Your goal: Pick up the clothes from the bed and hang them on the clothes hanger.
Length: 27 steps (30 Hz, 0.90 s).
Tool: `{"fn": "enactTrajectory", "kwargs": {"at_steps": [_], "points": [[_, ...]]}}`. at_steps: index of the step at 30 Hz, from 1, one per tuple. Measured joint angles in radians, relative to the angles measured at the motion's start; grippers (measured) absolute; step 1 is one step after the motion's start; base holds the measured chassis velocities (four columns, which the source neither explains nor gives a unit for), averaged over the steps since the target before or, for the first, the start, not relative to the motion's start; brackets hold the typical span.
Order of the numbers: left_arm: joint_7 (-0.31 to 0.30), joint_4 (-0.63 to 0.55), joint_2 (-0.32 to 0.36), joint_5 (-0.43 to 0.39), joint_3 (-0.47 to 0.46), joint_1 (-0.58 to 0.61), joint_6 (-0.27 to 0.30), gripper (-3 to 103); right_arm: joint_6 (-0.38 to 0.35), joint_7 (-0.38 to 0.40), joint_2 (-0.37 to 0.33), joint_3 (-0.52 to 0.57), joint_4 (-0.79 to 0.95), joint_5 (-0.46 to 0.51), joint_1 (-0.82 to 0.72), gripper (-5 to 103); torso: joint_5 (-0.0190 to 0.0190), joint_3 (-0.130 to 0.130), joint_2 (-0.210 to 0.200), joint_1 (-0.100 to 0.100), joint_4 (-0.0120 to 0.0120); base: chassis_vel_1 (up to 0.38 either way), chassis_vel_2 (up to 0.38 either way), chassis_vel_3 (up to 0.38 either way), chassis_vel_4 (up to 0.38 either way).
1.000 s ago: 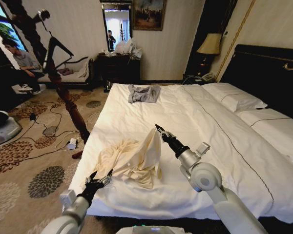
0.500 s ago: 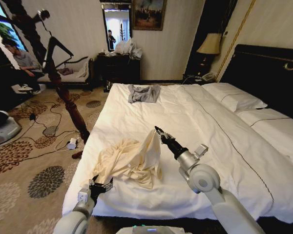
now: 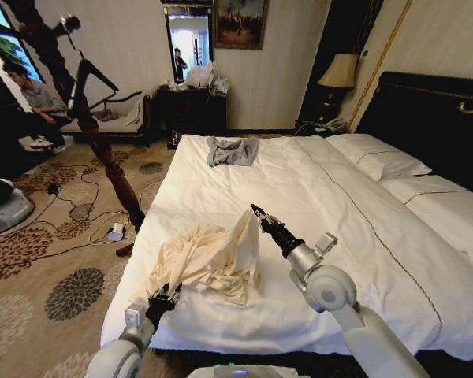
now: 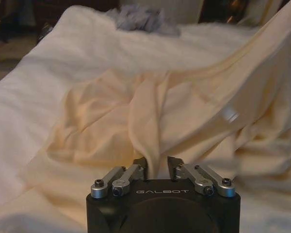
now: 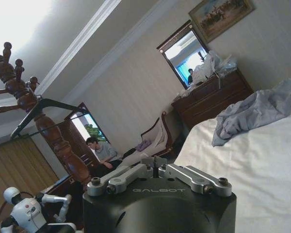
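1. The clothes (image 3: 213,256) lie on the bed (image 3: 331,220) near its near left corner.
2. A smaller garment (image 3: 232,150) lies on the bed at its far edge, well apart from the clothes.
3. Pillows (image 3: 378,157) lie along the bed's right edge, against the headboard (image 3: 433,118).
4. A coat stand (image 3: 102,150) stands on the floor left of the bed, with the clothes hanger (image 3: 91,79) on it.
5. The left gripper (image 3: 164,298) sits at the bed's near edge, just before the clothes.
6. The right gripper (image 3: 258,211) sits above the bed, at the clothes' right side.
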Motion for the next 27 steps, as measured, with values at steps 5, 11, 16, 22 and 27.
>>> {"fn": "enactTrajectory", "kwargs": {"at_steps": [5, 11, 16, 22, 27], "points": [[0.083, -0.025, 0.014, -0.041, -0.015, -0.017, -0.077, 11, 0.007, 0.001, -0.019, 0.010, -0.004, 0.003, 0.021, 0, 0.0000, 0.000, 0.000, 0.000, 0.0000, 0.000, 0.000, 0.000, 0.000], [0.144, -0.173, 0.041, -0.322, -0.115, -0.114, -0.121, 0, 0.018, 0.012, -0.048, 0.063, -0.036, 0.054, 0.099, 0, 0.0001, 0.000, 0.000, 0.000, -0.0001, 0.000, 0.000, 0.000, 0.000], [0.070, -0.274, 0.016, -0.667, -0.299, -0.278, -0.091, 0, 0.022, 0.035, -0.062, 0.084, -0.068, 0.103, 0.155, 0, 0.0002, 0.000, 0.000, 0.000, -0.0003, 0.000, 0.000, 0.000, 0.000], [0.011, -0.020, -0.044, -0.468, -0.322, -0.205, -0.129, 0, 0.022, 0.028, -0.049, 0.071, -0.054, 0.076, 0.118, 0, -0.0006, 0.000, 0.000, 0.000, 0.0001, 0.000, 0.000, 0.000, 0.000], [-0.060, 0.107, -0.123, -0.268, -0.236, -0.150, -0.122, -3, 0.019, 0.009, -0.033, 0.034, -0.054, 0.023, 0.083, 0, -0.0002, 0.000, 0.000, 0.000, 0.0003, 0.000, 0.000, 0.000, 0.000]]}}
